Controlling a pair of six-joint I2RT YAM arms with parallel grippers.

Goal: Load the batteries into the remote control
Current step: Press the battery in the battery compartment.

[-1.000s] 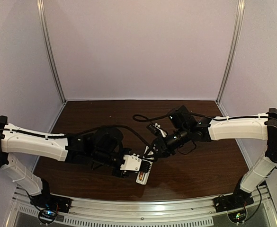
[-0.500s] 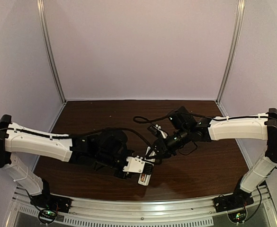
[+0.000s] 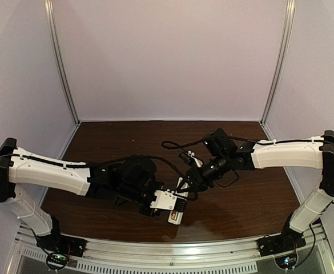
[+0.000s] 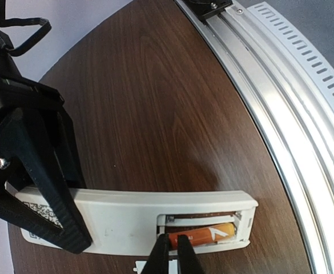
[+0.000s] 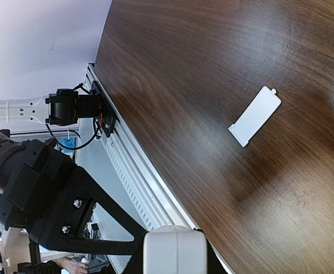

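Going by the left wrist view: the right gripper (image 5: pixel 175 251) has its jaws clamped on one end of the remote control (image 4: pixel 132 211). It's back side up, low over the table (image 4: pixel 155 103), and I can't tell if it's actually resting there. Next, the left gripper (image 4: pixel 171 254): jaws pinched nearly together, nothing between them, tips at the near edge of the one battery (image 4: pixel 204 234) sitting in the open bay at the other end. The slot beside it looks empty. I'd press straight down till it sits flat and keep that clamp firm so the remote can't tip. The cover plate (image 5: pixel 255 116) is lying loose on the table.
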